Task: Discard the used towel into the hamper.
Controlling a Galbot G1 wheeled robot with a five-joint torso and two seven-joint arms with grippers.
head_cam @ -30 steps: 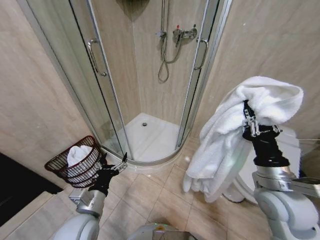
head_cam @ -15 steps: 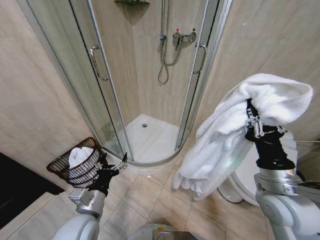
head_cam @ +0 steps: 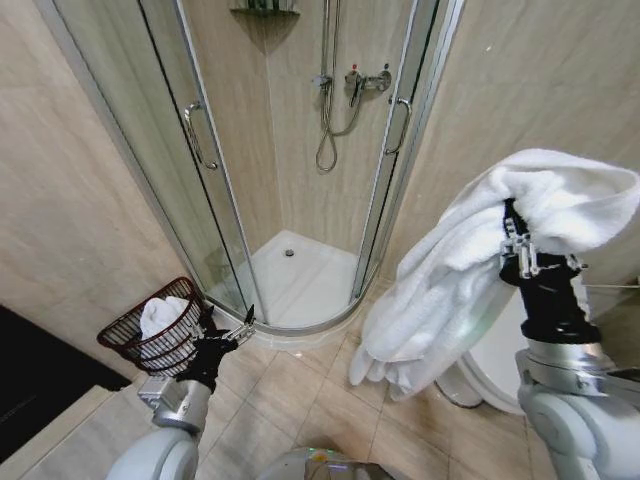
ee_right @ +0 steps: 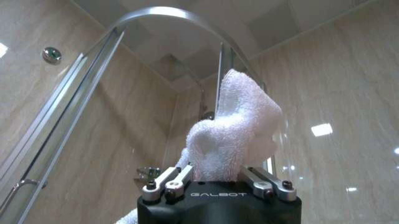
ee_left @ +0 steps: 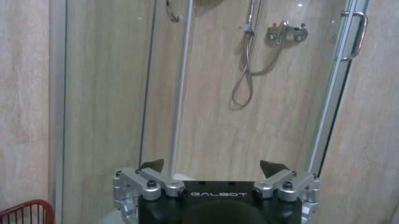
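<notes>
step: carry, towel not yet dropped | right gripper (head_cam: 520, 240) clenched on towel (head_cam: 470, 280), raised well right of the hamper (head_cam: 150, 335) | left gripper (head_cam: 232, 328) spread, empty, just beside hamper | next, we judge: swing towel across, over the hamper rim, then release

Bright, even indoor light. Wide-angle bend at head-view edges; shower door frame (head_cam: 215, 170) curves. Ceiling lamps glare as white patches on glossy wall tiles (ee_right: 321, 129). Left wrist view soft, slightly blurred. Shadows faint on floor.
</notes>
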